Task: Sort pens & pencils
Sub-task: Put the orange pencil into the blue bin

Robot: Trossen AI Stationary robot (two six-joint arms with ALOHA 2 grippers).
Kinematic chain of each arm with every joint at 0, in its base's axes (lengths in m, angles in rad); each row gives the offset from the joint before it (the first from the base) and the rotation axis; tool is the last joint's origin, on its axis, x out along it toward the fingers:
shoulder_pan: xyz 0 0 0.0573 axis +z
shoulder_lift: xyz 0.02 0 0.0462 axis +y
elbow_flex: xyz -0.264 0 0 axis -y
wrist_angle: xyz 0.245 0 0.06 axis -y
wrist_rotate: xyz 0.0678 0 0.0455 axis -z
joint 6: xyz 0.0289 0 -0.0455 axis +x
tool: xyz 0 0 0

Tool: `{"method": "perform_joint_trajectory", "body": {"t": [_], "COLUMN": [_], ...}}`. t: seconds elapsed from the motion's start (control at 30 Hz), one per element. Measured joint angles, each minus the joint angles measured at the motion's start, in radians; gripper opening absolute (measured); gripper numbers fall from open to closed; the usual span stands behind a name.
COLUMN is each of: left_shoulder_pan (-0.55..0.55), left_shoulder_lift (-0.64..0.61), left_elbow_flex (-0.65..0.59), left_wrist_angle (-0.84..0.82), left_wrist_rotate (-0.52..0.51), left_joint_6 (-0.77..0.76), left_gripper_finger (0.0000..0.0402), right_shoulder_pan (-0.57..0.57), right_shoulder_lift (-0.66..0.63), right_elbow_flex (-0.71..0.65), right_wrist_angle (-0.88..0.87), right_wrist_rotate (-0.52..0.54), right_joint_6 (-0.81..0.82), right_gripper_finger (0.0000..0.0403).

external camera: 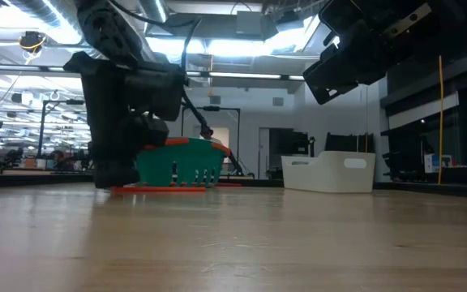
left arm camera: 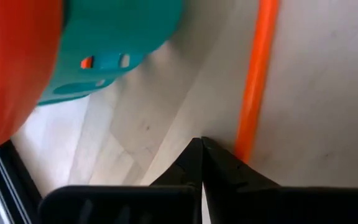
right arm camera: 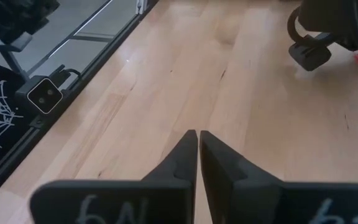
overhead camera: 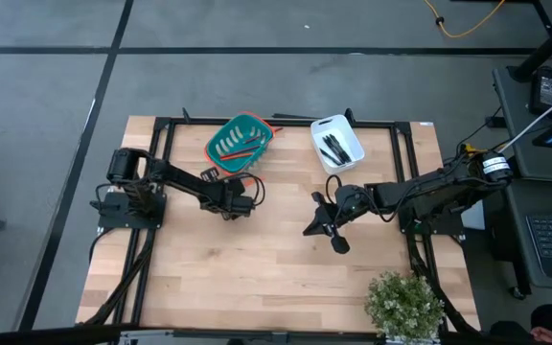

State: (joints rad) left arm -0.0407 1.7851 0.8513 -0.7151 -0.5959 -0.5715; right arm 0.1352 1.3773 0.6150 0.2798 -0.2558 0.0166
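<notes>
A teal basket (overhead camera: 240,139) with an orange rim holds orange and red pencils. A white bin (overhead camera: 336,142) holds black pens (overhead camera: 333,149). My left gripper (overhead camera: 235,203) is shut and low over the table, just near of the basket. In its wrist view its tips (left arm camera: 202,149) stand beside an orange pencil (left arm camera: 257,81) lying flat on the wood. The low view shows this pencil (external camera: 160,189) in front of the basket (external camera: 181,162). My right gripper (overhead camera: 314,228) is shut and raised over bare wood (right arm camera: 198,140), near of the white bin. My left gripper points down at the table from above with its fingers shut. One finger (left arm camera: 229,165) stands right next to the pencil's end (left arm camera: 244,146). I cannot tell whether that finger's outer side touches the pencil. The pencil lies flat on the wood.
A green potted plant (overhead camera: 405,305) stands at the table's near right corner. A small camera (right arm camera: 45,94) sits at the table edge. Black frame rails run along the table's sides. A red stick (overhead camera: 290,119) lies by the far rail between basket and bin.
</notes>
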Motion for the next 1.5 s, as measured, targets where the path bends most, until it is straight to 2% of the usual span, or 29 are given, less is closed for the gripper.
{"method": "perform_joint_trajectory", "body": {"t": [0.17,0.3,0.47,0.57,0.77,0.93,1.03,1.1,1.23,1.5], "left_shoulder_pan": [-0.036,-0.067,-0.123,-0.147,-0.184,-0.202,-0.201,-0.201,-0.200,-0.193], "left_shoulder_lift": [-0.011,-0.021,-0.025,-0.027,-0.046,-0.063,-0.064,-0.064,-0.064,-0.064], "left_elbow_flex": [0.043,0.077,0.088,0.090,0.104,0.142,0.190,0.216,0.242,0.245], "left_wrist_angle": [0.021,0.092,0.328,0.476,0.524,0.388,0.294,0.253,0.263,0.259], "left_wrist_rotate": [0.088,0.200,0.378,0.428,0.339,0.187,0.072,0.032,0.023,0.102], "left_joint_6": [0.028,0.063,0.173,0.260,0.318,0.295,0.204,0.159,0.145,0.330], "left_gripper_finger": [0.0000,0.0000,0.0000,0.0000,0.0000,0.0000,0.0000,0.0000,0.0003,0.0061], "right_shoulder_pan": [0.000,0.000,0.000,0.000,0.008,0.007,0.007,0.007,0.007,0.007], "right_shoulder_lift": [0.000,0.000,0.000,0.000,0.000,0.000,0.000,0.000,0.000,0.000], "right_elbow_flex": [0.000,0.000,0.000,0.000,0.000,0.000,0.000,0.000,0.000,0.000], "right_wrist_angle": [0.001,0.001,0.001,0.001,0.002,0.005,0.007,0.008,0.008,0.007], "right_wrist_rotate": [0.000,0.000,0.000,-0.001,-0.009,-0.008,-0.008,-0.008,-0.008,-0.008], "right_joint_6": [-0.002,-0.002,-0.002,0.000,0.002,0.002,0.002,0.002,0.002,0.001], "right_gripper_finger": [0.0021,0.0021,0.0021,0.0021,0.0021,0.0021,0.0021,0.0021,0.0021,0.0021]}}
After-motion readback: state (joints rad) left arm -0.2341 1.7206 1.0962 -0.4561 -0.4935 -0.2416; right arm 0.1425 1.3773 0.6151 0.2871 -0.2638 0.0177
